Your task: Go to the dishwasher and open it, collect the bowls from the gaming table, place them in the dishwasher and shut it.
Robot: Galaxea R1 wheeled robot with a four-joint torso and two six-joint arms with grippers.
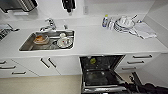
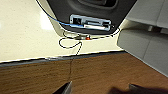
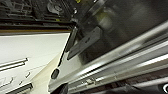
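Note:
The dishwasher (image 1: pixel 100 75) stands open under the white counter, its door folded down toward me and its dark inside with wire racks showing. A small yellow-green bowl (image 1: pixel 93 60) sits in the upper rack. My right arm (image 1: pixel 142 87) reaches in beside the door's right front corner. The right wrist view looks along the door's brushed steel edge (image 3: pixel 130 62) into the racks (image 3: pixel 30 15). My left gripper (image 2: pixel 100 91) hangs open over a wood-brown floor (image 2: pixel 100 72), with nothing between its fingers. The gaming table is out of view.
A steel sink (image 1: pixel 30 45) at the left holds several dishes, one of them orange. Stacked plates (image 1: pixel 123 23), a bottle (image 1: pixel 105 21) and a cloth (image 1: pixel 143 31) lie on the counter at the right. White drawers (image 1: pixel 140 61) flank the dishwasher. Pale floor (image 1: pixel 37 85) lies in front.

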